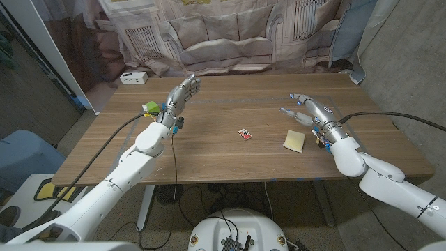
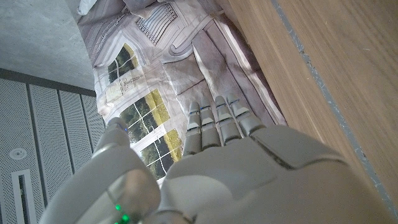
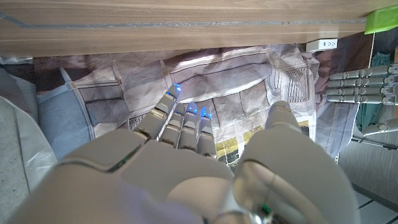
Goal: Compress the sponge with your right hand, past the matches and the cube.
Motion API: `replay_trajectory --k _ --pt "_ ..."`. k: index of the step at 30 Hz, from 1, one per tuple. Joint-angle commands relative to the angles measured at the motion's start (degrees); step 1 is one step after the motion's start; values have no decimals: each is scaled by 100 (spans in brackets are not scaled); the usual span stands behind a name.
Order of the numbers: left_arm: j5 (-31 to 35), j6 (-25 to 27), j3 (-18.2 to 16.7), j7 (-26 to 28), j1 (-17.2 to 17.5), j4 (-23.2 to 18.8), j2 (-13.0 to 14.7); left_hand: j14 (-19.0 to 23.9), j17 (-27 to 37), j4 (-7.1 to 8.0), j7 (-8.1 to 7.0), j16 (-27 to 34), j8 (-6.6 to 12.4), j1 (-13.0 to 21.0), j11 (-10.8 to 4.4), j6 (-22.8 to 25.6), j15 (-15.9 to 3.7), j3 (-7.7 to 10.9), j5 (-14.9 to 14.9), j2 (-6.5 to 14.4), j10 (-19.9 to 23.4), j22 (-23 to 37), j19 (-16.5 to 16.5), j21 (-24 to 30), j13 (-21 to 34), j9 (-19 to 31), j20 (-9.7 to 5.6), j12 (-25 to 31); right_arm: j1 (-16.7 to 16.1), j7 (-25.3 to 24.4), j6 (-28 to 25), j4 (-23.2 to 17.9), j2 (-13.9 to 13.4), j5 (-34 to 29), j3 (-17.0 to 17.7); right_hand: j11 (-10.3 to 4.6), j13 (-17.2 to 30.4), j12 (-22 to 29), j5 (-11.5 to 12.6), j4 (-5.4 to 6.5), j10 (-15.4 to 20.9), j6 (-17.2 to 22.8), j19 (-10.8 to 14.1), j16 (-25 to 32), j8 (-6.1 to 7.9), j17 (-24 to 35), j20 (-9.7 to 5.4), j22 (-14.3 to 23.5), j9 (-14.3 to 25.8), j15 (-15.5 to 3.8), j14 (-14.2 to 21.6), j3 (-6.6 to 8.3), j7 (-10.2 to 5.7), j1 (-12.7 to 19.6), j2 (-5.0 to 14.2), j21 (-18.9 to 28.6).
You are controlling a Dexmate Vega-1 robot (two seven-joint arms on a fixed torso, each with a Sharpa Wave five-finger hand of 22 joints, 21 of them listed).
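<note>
In the head view I see the sponge (image 1: 295, 141), pale yellow, lying right of centre on the table (image 1: 230, 111), just beside my right hand (image 1: 311, 111), which hovers released with fingers spread. The matches (image 1: 244, 134) lie at centre; the cube (image 1: 150, 107) sits by my left hand (image 1: 181, 94), also empty, fingers straight. I judge the sponge light and soft, best pressed from above. In both wrist views, the fingers grasp nothing.

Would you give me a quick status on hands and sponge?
Both hands open: left hand, right hand. Sponge untouched beside right hand. Matches clear of path.
</note>
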Motion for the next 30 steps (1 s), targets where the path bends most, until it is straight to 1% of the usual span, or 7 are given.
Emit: replay_trajectory --k 1,2,9,19,21,26,30 --pt "269 99 -55 362 174 -288 31 16 31 -17 -31 -9 -22 21 -30 22 -23 35 -12 -7 12 29 45 -15 19 15 1 -11 527 373 619 496 304 469 -163 -2 13 4 -9 -32 -18 16 -15 34 31 7 0 12 7 4 -33 -2 -31 2 37 19" --pt "271 104 -57 364 175 -290 30 16 31 -17 -32 -9 -22 20 -34 22 -19 35 -12 -7 9 29 45 -15 19 15 1 -12 529 374 628 500 304 472 -163 -1 13 5 -9 -32 -18 16 -17 37 31 7 0 13 7 8 -29 -2 -31 1 38 19" --pt "346 237 -121 522 306 -474 100 -14 32 -17 -42 -19 -34 19 -51 -10 -14 34 -13 -11 -9 29 29 -21 19 14 -1 -18 1014 740 1049 977 509 834 -318 20 14 1 -18 -30 -36 11 -41 36 26 5 6 13 6 32 -53 -9 -17 -24 37 15" --pt "421 262 -213 756 499 -622 85 -42 32 -16 -36 -24 -37 17 -40 -29 -20 34 -12 -12 -41 29 -1 -30 18 13 0 -28 1557 1158 1552 1545 743 1217 -502 27 15 -4 -28 -26 -63 9 -78 39 23 1 25 14 5 44 -80 -22 7 -62 34 11" --pt "443 247 -227 798 544 -646 78 -48 32 -16 -35 -25 -39 17 -67 -36 -18 35 -12 -11 -42 29 -2 -30 18 13 0 -28 1650 1235 1638 1647 776 1263 -539 33 15 -2 -30 -25 -61 14 -78 42 24 0 25 14 5 43 -80 -24 8 -69 33 13" --pt "473 163 -268 834 646 -667 76 -52 32 -15 -43 -24 -39 17 -47 -43 -19 36 -12 -10 -35 29 -5 -30 18 13 0 -24 1805 1378 1751 1825 922 1511 -582 35 15 4 -34 -22 -52 27 -80 51 28 -1 33 14 4 51 -73 -29 4 -89 36 17" --pt "441 116 -292 780 670 -625 87 -68 32 -15 -43 -28 -40 16 -50 -50 -19 36 -12 -10 -37 29 -10 -31 18 13 0 -25 1797 1485 1726 1851 1058 1895 -553 41 15 7 -36 -21 -46 38 -77 57 31 -2 33 15 4 51 -67 -32 10 -98 36 21"
